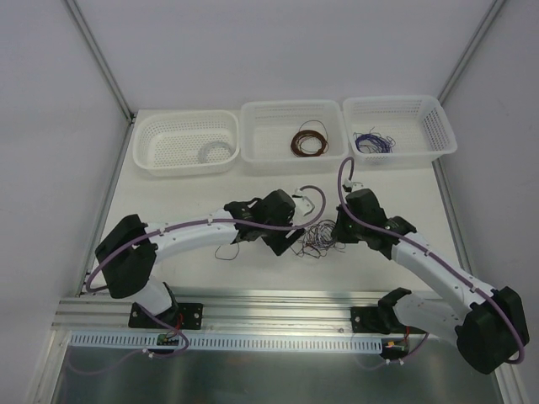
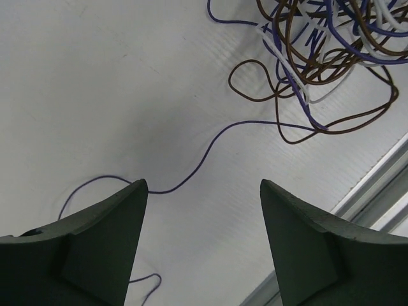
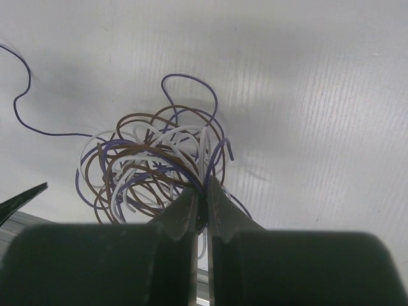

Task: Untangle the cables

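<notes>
The cables [image 1: 316,237] are a scribbly tangle of thin purple, brown and white wires on the table between my two grippers. In the right wrist view the tangle [image 3: 150,169] sits just ahead of my right gripper [image 3: 204,185], which is shut on several of its strands. My left gripper [image 2: 203,188] is open and empty above the table; the tangle [image 2: 325,48] lies at the top right of its view. One loose purple strand [image 2: 204,156] runs from the tangle past the left finger [image 2: 102,236]. In the top view the left gripper [image 1: 285,240] is just left of the tangle, the right gripper [image 1: 335,231] just right.
Three white baskets stand along the far edge: the left one [image 1: 160,151] holds a white coil [image 1: 215,151], the middle one [image 1: 261,151] a brown coil [image 1: 309,139], the right one [image 1: 438,126] purple wires [image 1: 371,143]. A loose purple wire [image 1: 226,252] lies under the left arm. A metal rail [image 1: 278,307] runs along the near edge.
</notes>
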You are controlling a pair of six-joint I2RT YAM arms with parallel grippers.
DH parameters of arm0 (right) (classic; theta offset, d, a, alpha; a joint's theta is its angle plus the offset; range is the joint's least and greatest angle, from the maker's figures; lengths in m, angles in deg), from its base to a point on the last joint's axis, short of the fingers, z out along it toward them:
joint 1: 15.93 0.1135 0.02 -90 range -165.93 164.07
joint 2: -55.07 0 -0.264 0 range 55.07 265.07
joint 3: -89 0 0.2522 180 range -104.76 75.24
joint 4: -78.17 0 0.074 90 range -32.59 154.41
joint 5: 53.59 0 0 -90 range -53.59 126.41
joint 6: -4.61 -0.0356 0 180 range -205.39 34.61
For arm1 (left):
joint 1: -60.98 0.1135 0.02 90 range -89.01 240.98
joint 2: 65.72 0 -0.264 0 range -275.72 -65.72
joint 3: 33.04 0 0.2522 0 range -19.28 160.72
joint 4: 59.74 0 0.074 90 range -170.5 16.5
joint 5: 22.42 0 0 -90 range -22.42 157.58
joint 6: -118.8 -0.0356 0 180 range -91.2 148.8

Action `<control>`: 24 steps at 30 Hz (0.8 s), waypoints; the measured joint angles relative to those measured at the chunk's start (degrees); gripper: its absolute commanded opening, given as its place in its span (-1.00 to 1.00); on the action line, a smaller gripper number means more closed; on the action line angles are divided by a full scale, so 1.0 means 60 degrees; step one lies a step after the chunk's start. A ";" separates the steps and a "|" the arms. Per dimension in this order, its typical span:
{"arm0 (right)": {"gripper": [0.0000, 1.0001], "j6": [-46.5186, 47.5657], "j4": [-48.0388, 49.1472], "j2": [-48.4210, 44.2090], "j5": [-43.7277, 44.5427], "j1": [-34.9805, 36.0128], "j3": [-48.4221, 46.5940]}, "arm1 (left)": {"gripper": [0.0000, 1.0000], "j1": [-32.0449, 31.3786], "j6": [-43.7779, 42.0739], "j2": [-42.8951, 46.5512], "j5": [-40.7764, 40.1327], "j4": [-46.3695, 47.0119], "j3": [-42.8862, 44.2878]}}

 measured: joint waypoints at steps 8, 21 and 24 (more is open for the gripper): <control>-0.99 0.0055 0.0000 -0.0280 0.0004 0.0004 0.0051 | 0.18 0.0011 -0.2211 -0.1253 0.0408 0.0051 0.0273; -0.99 0.0109 0.0007 -0.0375 0.0204 -0.0062 0.0361 | -1.00 0.0033 -0.2685 -0.1486 0.0477 0.0200 0.0211; -0.99 0.0095 -0.0007 -0.0404 0.0229 -0.0273 0.0412 | -1.00 0.0222 -0.2532 -0.0831 0.0433 0.0186 -0.0186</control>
